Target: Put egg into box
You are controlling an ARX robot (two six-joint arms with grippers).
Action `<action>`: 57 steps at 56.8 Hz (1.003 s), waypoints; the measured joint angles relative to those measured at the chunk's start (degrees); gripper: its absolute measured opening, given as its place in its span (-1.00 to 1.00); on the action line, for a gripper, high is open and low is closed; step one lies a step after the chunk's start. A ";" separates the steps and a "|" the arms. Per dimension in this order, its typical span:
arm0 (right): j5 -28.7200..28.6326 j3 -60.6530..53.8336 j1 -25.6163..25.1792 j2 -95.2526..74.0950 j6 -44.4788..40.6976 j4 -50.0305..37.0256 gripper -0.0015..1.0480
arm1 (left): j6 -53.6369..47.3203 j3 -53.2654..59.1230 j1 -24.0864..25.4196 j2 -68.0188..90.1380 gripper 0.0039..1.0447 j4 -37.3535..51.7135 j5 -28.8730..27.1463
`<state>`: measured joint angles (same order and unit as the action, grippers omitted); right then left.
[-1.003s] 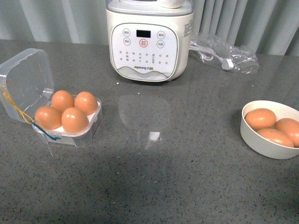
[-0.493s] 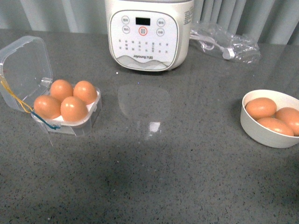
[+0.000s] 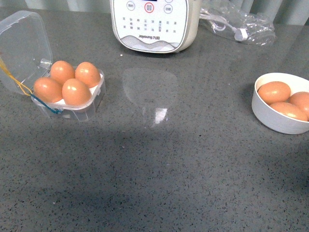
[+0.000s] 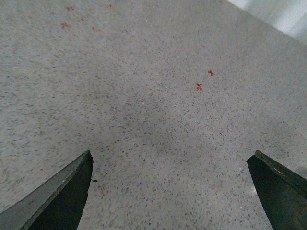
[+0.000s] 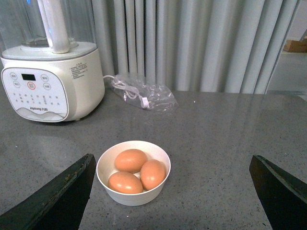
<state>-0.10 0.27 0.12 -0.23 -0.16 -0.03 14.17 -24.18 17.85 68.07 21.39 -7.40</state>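
Observation:
The clear box stands open at the far left of the grey counter, its lid tilted back. Several orange-brown eggs fill its hollows; yellow and blue strings hang at its left side. Three more eggs lie in a round white bowl at the right, which also shows in the right wrist view. A dark part of my right arm shows at the right edge of the front view, below the bowl. My left gripper is open and empty over bare counter. My right gripper is open and empty, the bowl in front of it toward one finger.
A white kitchen appliance with a button panel stands at the back centre. A clear plastic bag with a cable lies to its right. Grey curtains hang behind the counter. Small red marks dot the counter in the left wrist view.
The front view has tilted downward: appliance, box and bowl all sit higher in the frame than a second ago. The objects themselves have not moved on the counter.

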 joint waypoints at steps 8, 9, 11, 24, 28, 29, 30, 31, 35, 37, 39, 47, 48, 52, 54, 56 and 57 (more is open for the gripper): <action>0.02 0.00 0.00 0.00 0.00 0.00 0.86 | 0.04 -6.97 -1.42 11.65 0.87 1.25 -0.61; 0.02 0.00 0.00 0.00 0.00 0.00 0.86 | 0.04 -8.17 -1.64 13.18 0.87 1.18 -0.90; 0.02 0.00 0.00 0.00 0.00 0.00 0.86 | -0.15 -9.79 -2.05 15.23 0.87 1.16 -1.22; 0.02 0.02 0.00 0.00 0.00 0.00 0.86 | -0.02 -17.90 -4.28 23.67 0.87 -2.14 0.42; 0.02 0.00 0.00 0.00 0.00 0.00 0.86 | 1.27 -19.54 -5.95 24.13 0.87 -5.51 3.48; 0.00 0.00 0.00 0.00 -0.02 0.00 0.86 | 1.42 -19.74 -6.29 24.13 0.87 -6.10 4.07; 0.00 0.00 0.00 0.00 0.00 0.00 0.86 | 1.57 -20.11 -6.99 24.11 0.87 -7.23 5.22; 0.00 0.00 0.00 0.00 0.00 0.00 0.86 | 1.66 -20.24 -7.32 24.06 0.87 -7.76 5.53; 0.00 0.00 0.00 0.00 0.00 0.00 0.86 | 3.78 -20.85 -8.85 23.34 0.87 -10.49 9.44; 0.00 0.00 0.00 0.00 0.00 0.00 0.86 | 5.11 -20.96 -9.38 22.62 0.87 -11.28 10.99; 0.02 0.00 0.00 0.00 0.00 0.00 0.86 | 6.19 -20.96 -9.57 22.14 0.87 -11.39 11.28; 0.00 0.02 0.00 0.00 0.00 0.00 0.86 | 8.44 -20.41 -7.96 19.23 0.87 -11.52 10.93; 0.00 0.02 0.00 0.00 0.00 0.00 0.86 | 8.46 -20.31 -7.85 19.06 0.87 -11.52 10.84; 0.00 0.00 0.00 0.00 0.00 0.00 0.86 | 8.92 -19.39 -6.75 18.10 0.87 -11.47 9.64; 0.00 0.00 0.00 0.00 0.00 0.00 0.86 | 8.96 -18.78 -6.14 17.53 0.87 -10.93 7.48; 0.00 0.00 0.00 0.00 0.00 0.00 0.86 | 9.01 -18.27 -5.77 17.07 0.87 -10.05 5.75; 0.02 0.02 0.00 0.00 0.00 0.00 0.86 | 9.01 -18.10 -5.60 16.87 0.87 -9.70 5.33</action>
<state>-0.08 0.30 0.12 -0.23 -0.16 -0.03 23.18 -42.28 12.25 84.95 11.68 -2.07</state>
